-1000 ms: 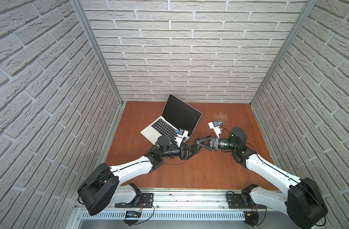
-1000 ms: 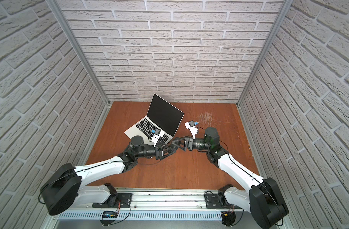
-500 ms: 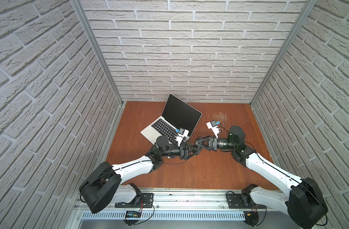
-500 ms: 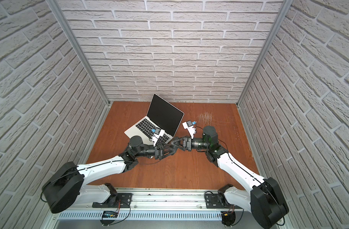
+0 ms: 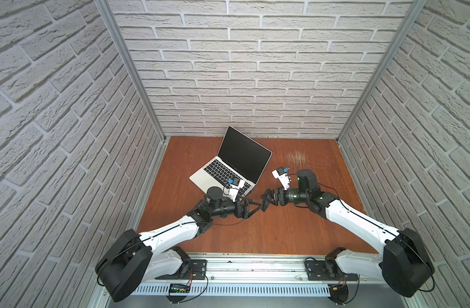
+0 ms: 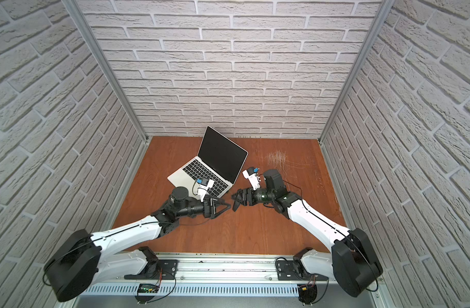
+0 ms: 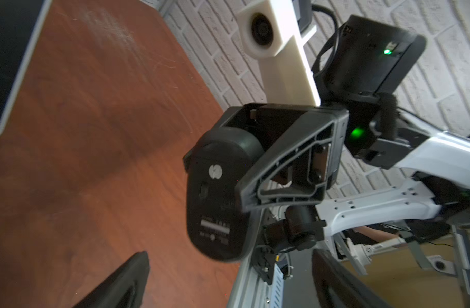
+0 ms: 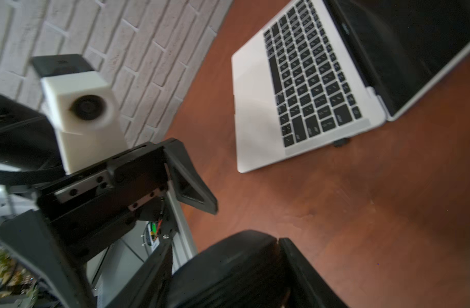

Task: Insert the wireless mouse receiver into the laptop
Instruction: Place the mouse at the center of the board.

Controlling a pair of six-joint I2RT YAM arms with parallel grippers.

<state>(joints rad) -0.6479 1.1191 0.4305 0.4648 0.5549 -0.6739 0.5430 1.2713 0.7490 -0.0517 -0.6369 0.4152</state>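
1. And there's the switch! The left gripper (image 6: pixel 227 206), reaching in from 7 o'clock, has just sprung its jaws wide and let go. In the left wrist view its fingers (image 7: pixel 121 282) stand far apart, touching nothing.
2. The right gripper (image 6: pixel 235 203), in from 4 o'clock, has closed in over the last second. It now clamps the black mouse (image 7: pixel 218 202), whose underside is turned toward the left wrist camera. The mouse hangs over mid-table, apparently clear of the table (image 5: pixel 282 226).
3. So the mouse has changed hands, and the left arm is free.
4. Where's the wireless mouse receiver (image 8: pixel 340 142)? In the right wrist view a tiny dark nub touches the side edge of the laptop (image 5: pixel 223 170) near the hinge, on the side facing 4 o'clock. The laptop itself sits open at 11 o'clock from table centre.
5. My read: the nub looks plugged in already, though blur hides whether it is fully seated or merely lying against the edge. If it's in, only parking the mouse remains. If not, the freed left gripper is the one available to press it home.
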